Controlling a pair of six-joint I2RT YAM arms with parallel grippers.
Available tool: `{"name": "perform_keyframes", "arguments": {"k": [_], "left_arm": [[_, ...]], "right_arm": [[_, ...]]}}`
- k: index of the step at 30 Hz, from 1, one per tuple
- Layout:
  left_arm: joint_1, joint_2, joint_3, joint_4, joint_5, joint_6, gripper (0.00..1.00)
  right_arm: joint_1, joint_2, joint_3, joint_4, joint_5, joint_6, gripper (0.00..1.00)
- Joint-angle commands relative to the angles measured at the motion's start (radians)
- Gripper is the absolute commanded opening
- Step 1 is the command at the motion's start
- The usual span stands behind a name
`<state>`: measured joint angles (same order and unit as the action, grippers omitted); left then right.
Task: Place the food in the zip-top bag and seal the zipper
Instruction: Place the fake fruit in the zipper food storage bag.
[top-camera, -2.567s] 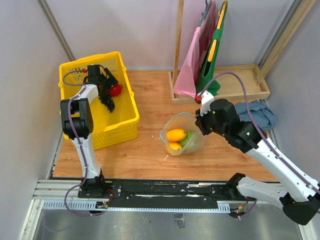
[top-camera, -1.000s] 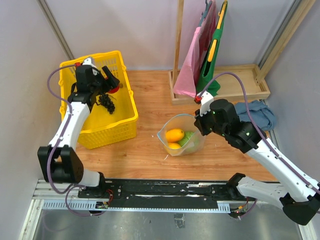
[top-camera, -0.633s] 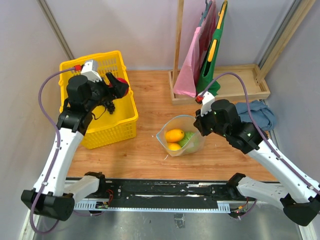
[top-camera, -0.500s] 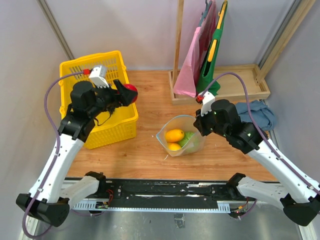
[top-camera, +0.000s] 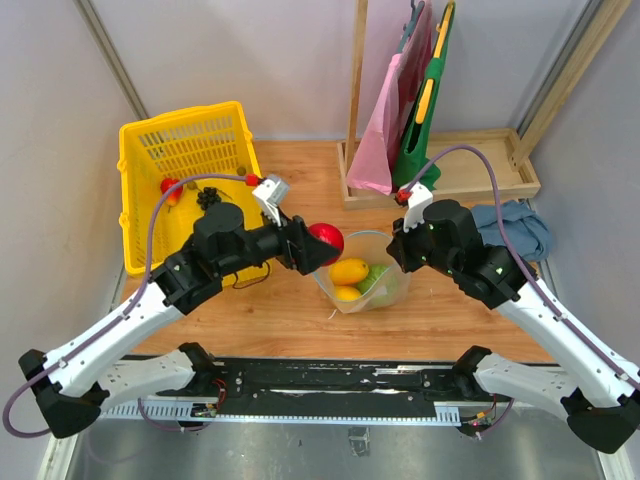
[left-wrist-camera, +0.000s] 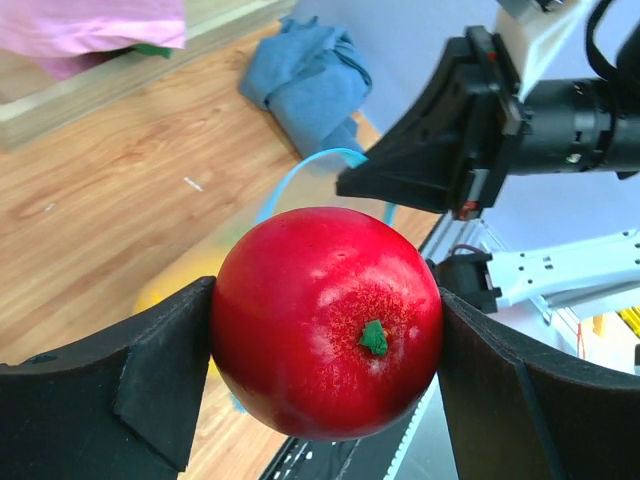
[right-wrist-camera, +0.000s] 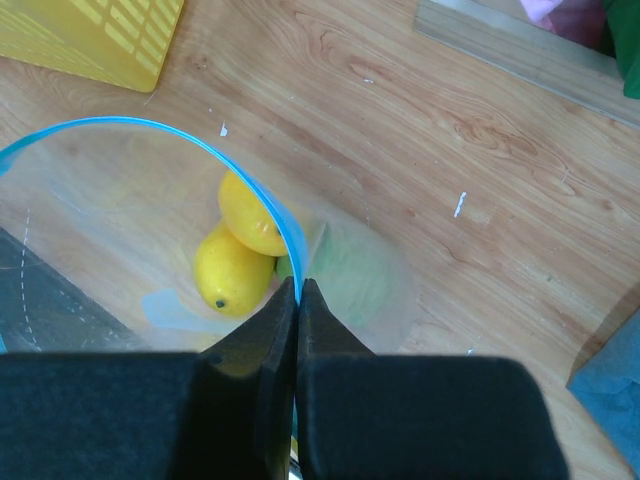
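Note:
My left gripper (top-camera: 318, 246) is shut on a red toy apple (top-camera: 324, 238) (left-wrist-camera: 327, 320) and holds it just above the left rim of the zip-top bag (top-camera: 378, 285). The clear bag stands open on the wooden table. My right gripper (top-camera: 397, 242) (right-wrist-camera: 298, 292) is shut on the bag's blue zipper strip (right-wrist-camera: 262, 195) at the right rim and holds the mouth up. Inside the bag lie an orange-yellow mango (top-camera: 351, 270) (right-wrist-camera: 253, 215), a yellow piece (right-wrist-camera: 233, 274) and a pale green round one (top-camera: 376, 277) (right-wrist-camera: 350, 277). The dark grape bunch (top-camera: 209, 198) and a small red piece (top-camera: 170, 187) lie in the yellow basket (top-camera: 190, 142).
The yellow basket stands at the back left of the table. A wooden rack (top-camera: 470, 165) with pink and green bags (top-camera: 410, 100) stands at the back right. A blue cloth (top-camera: 515, 228) lies at the right edge.
My left arm has lifted the red apple out of the yellow basket and swung it right to the bag's mouth. The right gripper has kept its hold on the bag's rim.

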<state>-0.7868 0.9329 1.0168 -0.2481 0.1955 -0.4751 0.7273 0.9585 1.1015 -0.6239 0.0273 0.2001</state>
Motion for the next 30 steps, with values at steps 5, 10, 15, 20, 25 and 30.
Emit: {"name": "perform_keyframes", "arguments": {"k": [5,10,15,20,25,30], "left_arm": [[-0.192,0.096,0.036,0.133,-0.133,0.034,0.24],[-0.247,0.168,0.056,0.173,-0.189,0.048,0.24],[-0.274,0.248,0.088,0.184,-0.231,0.042,0.27],[-0.290,0.322,0.113,0.140,-0.317,0.038,0.36],[-0.291,0.359,0.133,0.090,-0.405,0.024,0.51],[-0.291,0.382,0.150,0.068,-0.387,0.041,0.68]], "right_arm": [[-0.015,-0.039,-0.010,0.039,0.009,0.039,0.01],[-0.015,-0.040,-0.012,0.039,-0.003,0.045,0.01],[-0.014,-0.044,-0.020,0.048,-0.021,0.052,0.01],[-0.015,-0.043,-0.025,0.054,-0.036,0.055,0.00],[-0.015,-0.041,-0.027,0.057,-0.044,0.056,0.01],[-0.015,-0.041,-0.028,0.061,-0.044,0.055,0.01]]}}
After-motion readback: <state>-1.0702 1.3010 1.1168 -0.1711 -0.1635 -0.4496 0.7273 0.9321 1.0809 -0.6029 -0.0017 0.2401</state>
